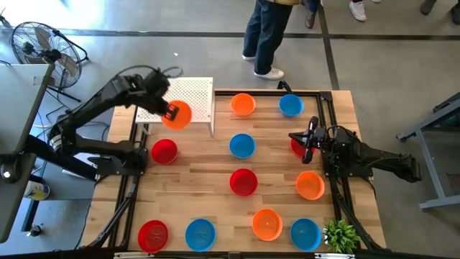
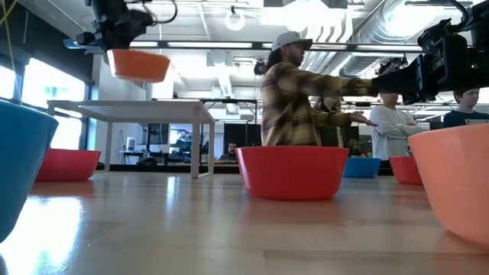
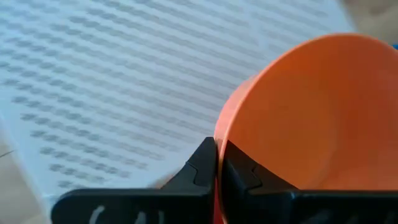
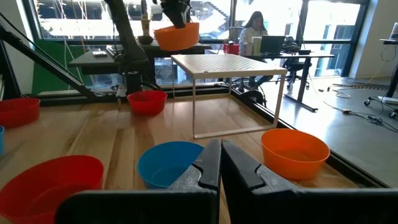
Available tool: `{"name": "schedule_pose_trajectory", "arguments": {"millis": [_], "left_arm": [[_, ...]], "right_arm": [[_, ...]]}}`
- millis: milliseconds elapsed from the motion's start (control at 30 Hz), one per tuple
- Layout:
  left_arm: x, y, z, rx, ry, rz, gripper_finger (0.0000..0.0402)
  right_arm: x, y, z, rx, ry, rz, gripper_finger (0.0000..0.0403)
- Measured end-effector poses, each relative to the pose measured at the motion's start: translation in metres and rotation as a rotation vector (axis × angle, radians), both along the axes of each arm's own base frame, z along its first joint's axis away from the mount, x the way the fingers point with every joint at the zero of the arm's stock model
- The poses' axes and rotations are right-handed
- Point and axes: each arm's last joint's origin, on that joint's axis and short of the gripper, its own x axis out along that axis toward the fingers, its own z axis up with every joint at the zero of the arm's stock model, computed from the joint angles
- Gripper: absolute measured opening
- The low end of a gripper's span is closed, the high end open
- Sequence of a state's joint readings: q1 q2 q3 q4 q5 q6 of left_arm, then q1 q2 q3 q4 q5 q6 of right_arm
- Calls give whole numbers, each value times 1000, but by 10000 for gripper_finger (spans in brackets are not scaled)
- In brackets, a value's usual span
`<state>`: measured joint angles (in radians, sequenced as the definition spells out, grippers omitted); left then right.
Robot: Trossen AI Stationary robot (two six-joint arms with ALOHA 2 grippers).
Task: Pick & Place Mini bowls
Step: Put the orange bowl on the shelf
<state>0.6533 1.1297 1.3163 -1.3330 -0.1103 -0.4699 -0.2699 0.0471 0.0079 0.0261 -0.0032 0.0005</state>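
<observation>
My left gripper [image 1: 172, 112] is shut on an orange mini bowl [image 1: 178, 115] held in the air over the near middle part of the white perforated board [image 1: 188, 96]. In the low view the bowl [image 2: 139, 65] hangs above the board's top [image 2: 130, 106]. My right gripper [image 1: 305, 139] is shut and empty. It hovers at the table's right, above a partly hidden red bowl [image 1: 295, 147]. Its shut fingers show in the right wrist view [image 4: 219, 165]. Other red, orange and blue bowls stand on their bases on the wooden table. My left gripper [image 3: 217, 168] pinches the orange bowl's rim [image 3: 219, 134], one finger [image 3: 239, 174] inside the bowl and one [image 3: 202, 167] outside its wall. The bowl is lifted clear of the board and tilted, hanging from the fingers with its opening turned up toward the gripper.
Bowls on the table: orange [image 1: 243, 104], blue [image 1: 290, 106], blue [image 1: 242, 146], red [image 1: 164, 151], red [image 1: 243, 181], orange [image 1: 310, 185], and a near row from red [image 1: 152, 234] to blue [image 1: 305, 234]. A green plant [image 1: 341, 235] stands at the near right corner. People stand beyond the far edge.
</observation>
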Motion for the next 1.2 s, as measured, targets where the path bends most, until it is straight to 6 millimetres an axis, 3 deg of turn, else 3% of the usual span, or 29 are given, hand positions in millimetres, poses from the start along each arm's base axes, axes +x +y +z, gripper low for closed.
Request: {"name": "schedule_pose_trajectory", "arguments": {"millis": [300, 667, 967, 1200], "left_arm": [[-26, 47, -9, -27, 45, 129, 0], [-24, 94, -26, -17, -1, 175, 0], [-14, 111, -39, -43, -9, 162, 0], [-12, 115, -39, -17, -32, 175, 0]], "right_arm": [[0, 0, 0, 0, 0, 0, 0], [0, 0, 0, 0, 0, 0, 0], [0, 0, 0, 0, 0, 0, 0], [0, 0, 0, 0, 0, 0, 0]]}}
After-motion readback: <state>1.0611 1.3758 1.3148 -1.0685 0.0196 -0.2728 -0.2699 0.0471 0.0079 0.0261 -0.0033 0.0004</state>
